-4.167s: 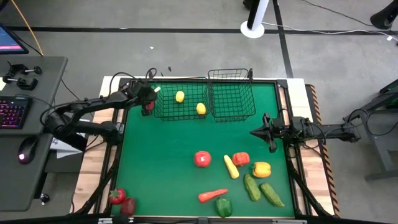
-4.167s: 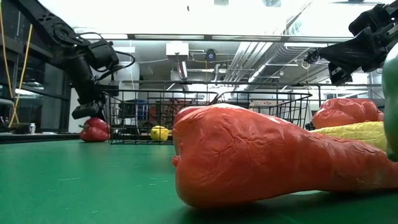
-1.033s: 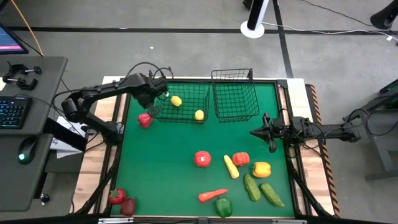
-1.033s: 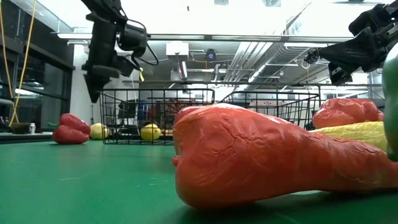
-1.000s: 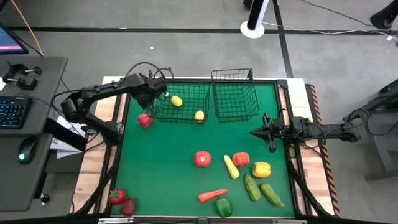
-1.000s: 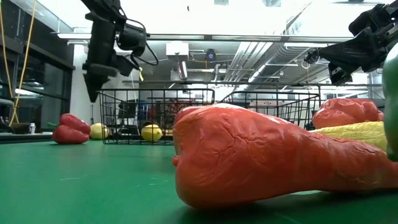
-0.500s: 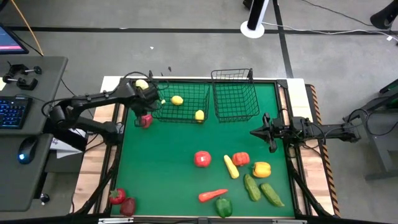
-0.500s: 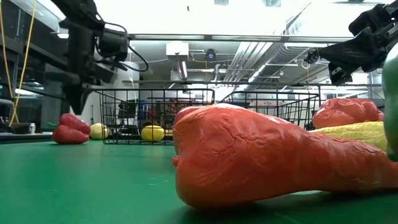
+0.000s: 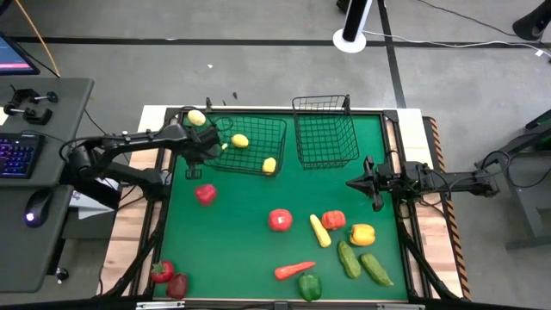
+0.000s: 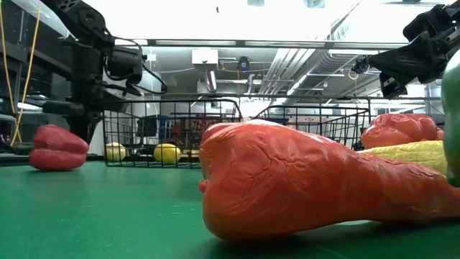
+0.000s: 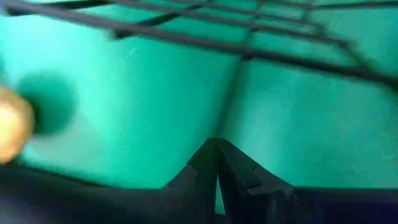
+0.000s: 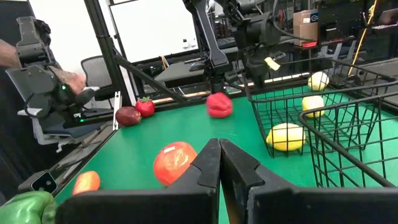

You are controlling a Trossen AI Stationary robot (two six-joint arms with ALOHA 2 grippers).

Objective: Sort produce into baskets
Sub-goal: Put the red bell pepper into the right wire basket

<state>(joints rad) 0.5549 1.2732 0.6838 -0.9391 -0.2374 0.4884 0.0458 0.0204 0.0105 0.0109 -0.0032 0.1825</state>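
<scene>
My left gripper (image 9: 193, 158) (image 10: 86, 129) (image 11: 217, 155) points down, shut, beside the left wall of the left basket (image 9: 247, 145), which sits askew on the green table. Two lemons (image 9: 240, 140) (image 9: 269, 164) lie inside it, and a third lemon (image 9: 196, 117) lies outside its far left corner. A red pepper (image 9: 205, 194) (image 10: 59, 147) rests on the table just nearer than the gripper, apart from it. The right basket (image 9: 323, 132) stands beside the left one. My right gripper (image 9: 349, 183) (image 12: 219, 149) waits shut and level at the table's right. My left gripper's shut fingers stand close to the left basket's left wall (image 9: 209, 148), pointing down from above. Whether they touch the wire cannot be told; in the left wrist view the wires (image 11: 249, 50) run a little ahead of the fingertips.
More produce lies in the near half: a tomato (image 9: 280, 220), a red piece (image 9: 333, 220), a yellow piece (image 9: 319, 231), a yellow pepper (image 9: 362, 233), two cucumbers (image 9: 349, 258), a carrot (image 9: 294, 269), a green pepper (image 9: 310, 287). Two red pieces (image 9: 168, 277) lie near left.
My left gripper has moved toward the table's near edge, rolling as it went, and stays shut. The red pepper has moved toward the near edge. The left basket has shifted left and turned slightly, and its lemons have shifted with it.
</scene>
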